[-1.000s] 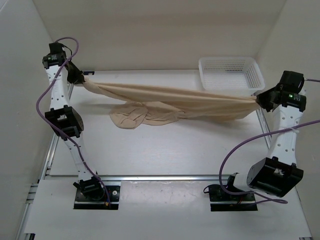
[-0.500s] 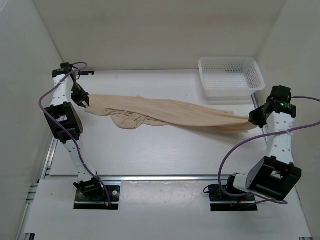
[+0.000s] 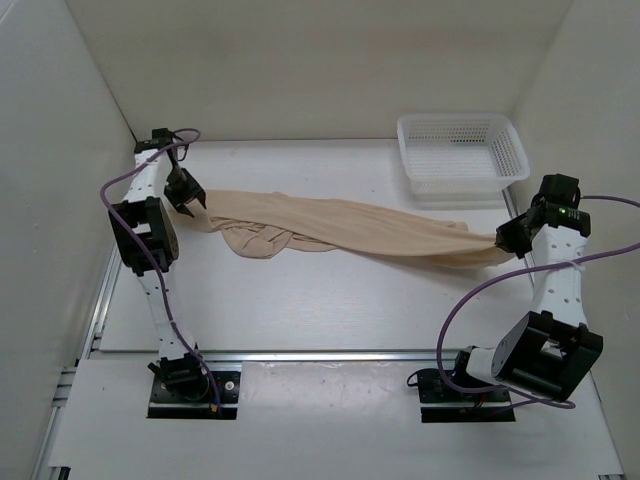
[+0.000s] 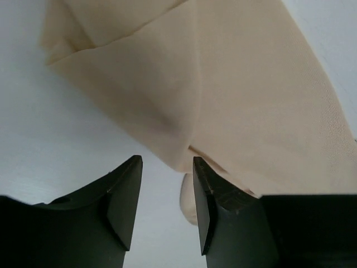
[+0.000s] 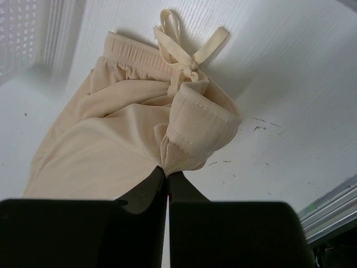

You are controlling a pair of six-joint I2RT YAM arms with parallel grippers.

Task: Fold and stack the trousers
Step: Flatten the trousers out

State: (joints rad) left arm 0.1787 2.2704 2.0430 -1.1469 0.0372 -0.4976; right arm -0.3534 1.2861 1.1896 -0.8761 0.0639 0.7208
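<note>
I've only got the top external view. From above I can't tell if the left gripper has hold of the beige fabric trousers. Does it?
Observer: No. In the left wrist view the left gripper has its jaws apart, and the edge of the thin light beige fabric trousers lies slack by them, not pinched.
Operator: And the right side?
Observer: The right wrist view shows the right gripper shut on a bunched fold of the trousers.
Operator: Which end is that?
Observer: The waist end. The gathered waistband and its tied drawstring bow show just beyond the tips.
</note>
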